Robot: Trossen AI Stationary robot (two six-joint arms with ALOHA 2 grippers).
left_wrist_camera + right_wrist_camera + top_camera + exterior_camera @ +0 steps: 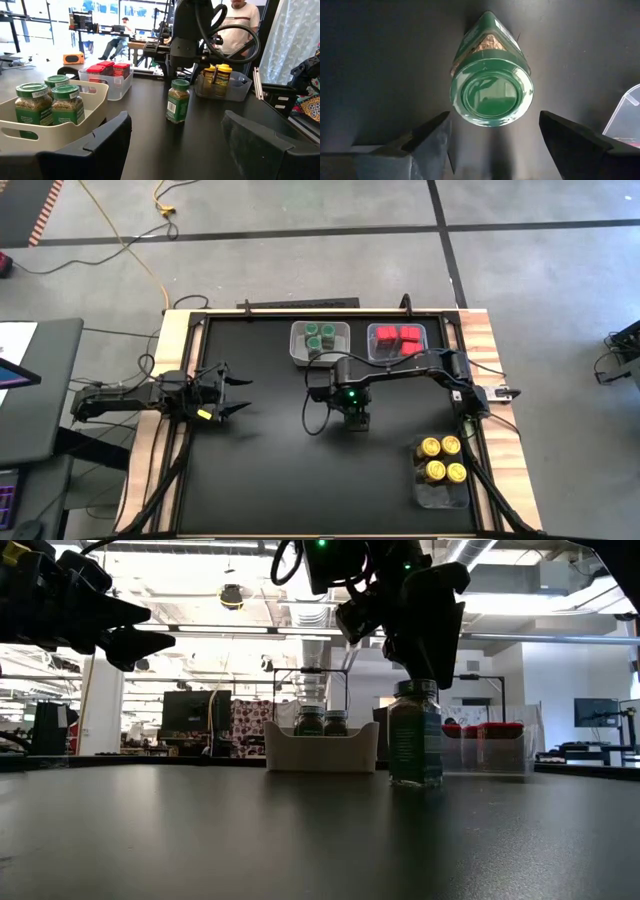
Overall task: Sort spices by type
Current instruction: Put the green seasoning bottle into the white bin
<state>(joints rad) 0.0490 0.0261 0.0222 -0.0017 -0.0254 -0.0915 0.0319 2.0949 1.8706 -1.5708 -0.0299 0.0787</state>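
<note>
A round green-lidded spice jar (416,735) stands upright on its base on the black table, near the middle. My right gripper (425,655) hangs right over it, pointing down. In the right wrist view its open fingers stand on either side of the green lid (491,93) without touching it. In the high view the gripper (352,415) hides the jar. My left gripper (235,392) hovers open over the table's left part, facing the jar (177,101).
At the far edge, a white bin (298,355) holds three green-lidded jars (52,102). To the right of it is a clear bin (372,352) with red boxy containers (398,338). A clear bin (440,495) near the right edge holds several yellow-lidded jars (442,458). A person stands beyond the table.
</note>
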